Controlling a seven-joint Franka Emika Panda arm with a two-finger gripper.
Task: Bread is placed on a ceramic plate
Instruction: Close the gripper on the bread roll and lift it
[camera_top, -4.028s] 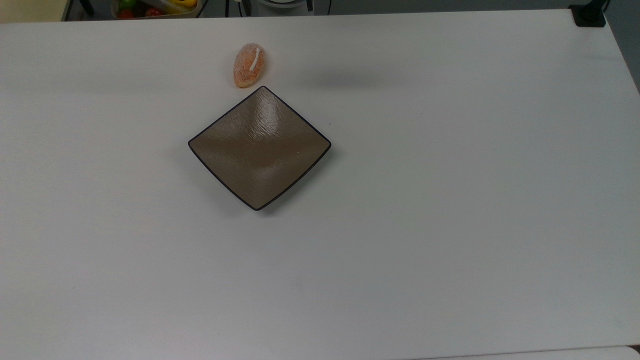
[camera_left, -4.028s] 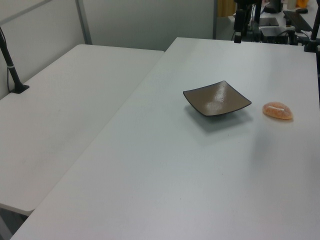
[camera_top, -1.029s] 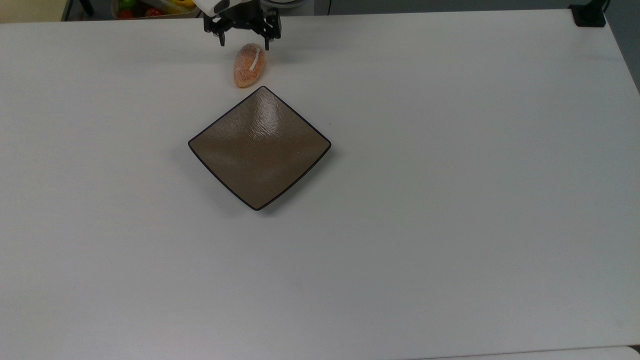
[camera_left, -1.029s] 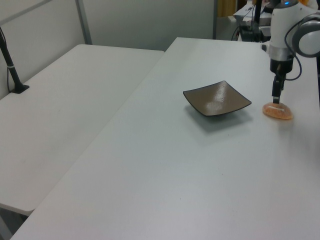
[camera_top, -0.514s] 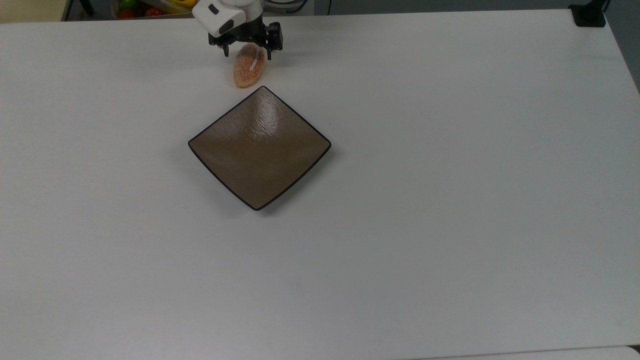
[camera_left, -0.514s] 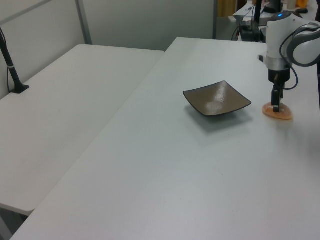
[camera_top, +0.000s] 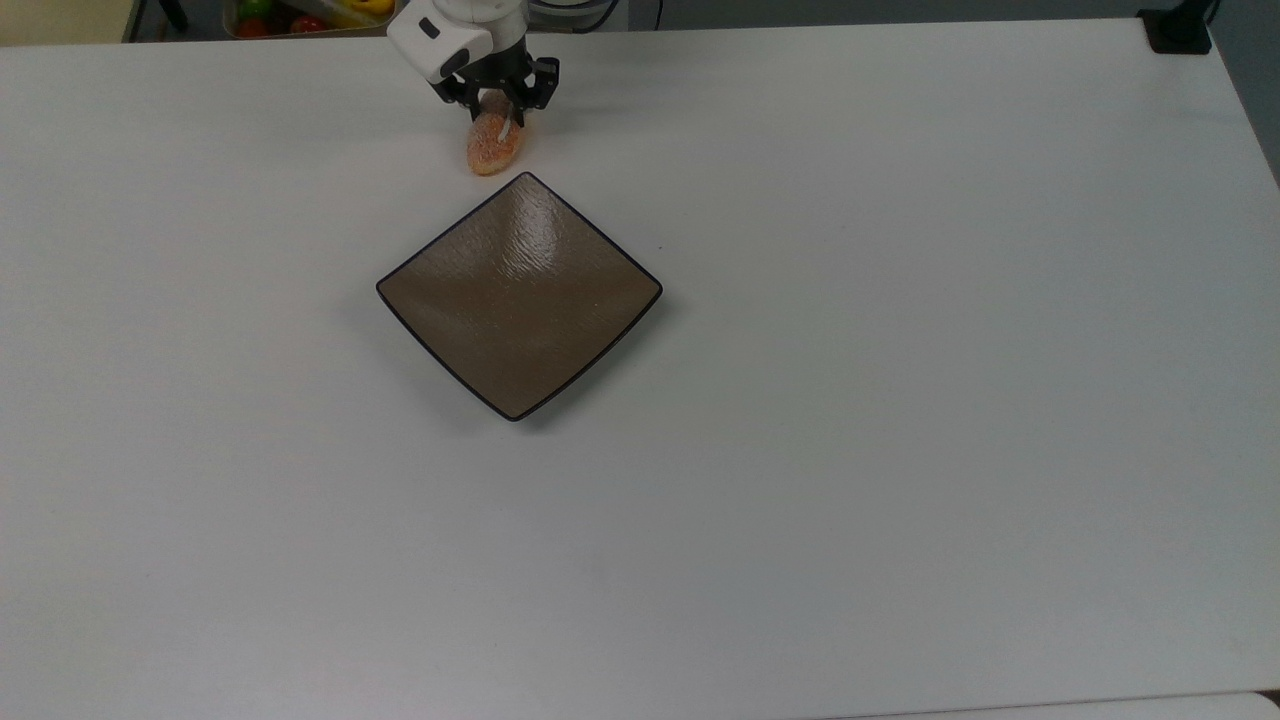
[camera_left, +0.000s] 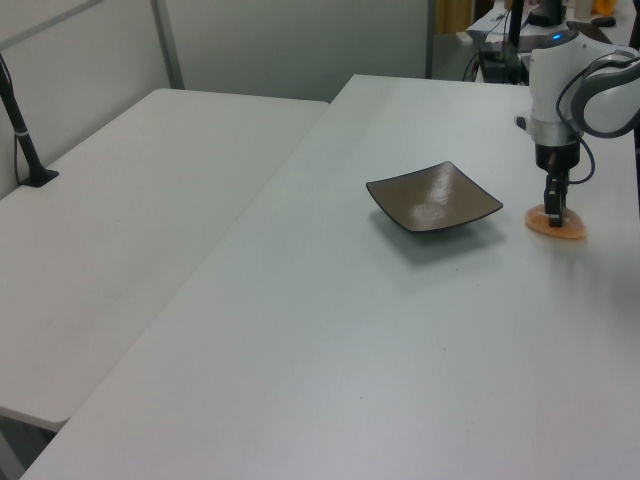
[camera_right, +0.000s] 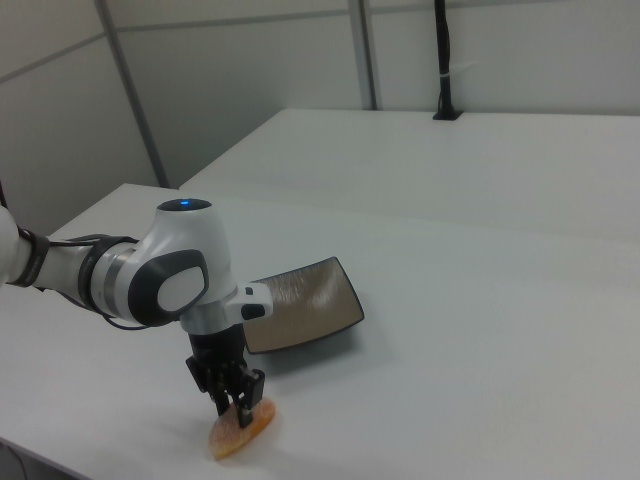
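1. In the top view, at the far left of the upper edge beyond the worktop, a bin holds coloured toy food; it plays no part in my work.
2. A little to the right in the top view, my gripper is down over the bread. Its fingers straddle the far end of the loaf and are still closing in on its sides, so I judge them not yet clamped on it, though the contact itself is partly hidden by my wrist.
3. The bread lies on the worktop, not lifted as far as I can tell. Its near tip is just beside the upper corner of the plate, and the two do not touch.
4. In the left view, the plate comes first and the bread lies to its right, with my gripper upright on top of it.
5. In the right view, my gripper is over the bread at lower left, with the plate to the right.
6. The step in hand is the grasp. Next, I judge, comes a straight lift high enough to clear the rim, a short carry over the plate's middle, then a gentle descent and release, since the glossy curved surface could let the loaf slide.
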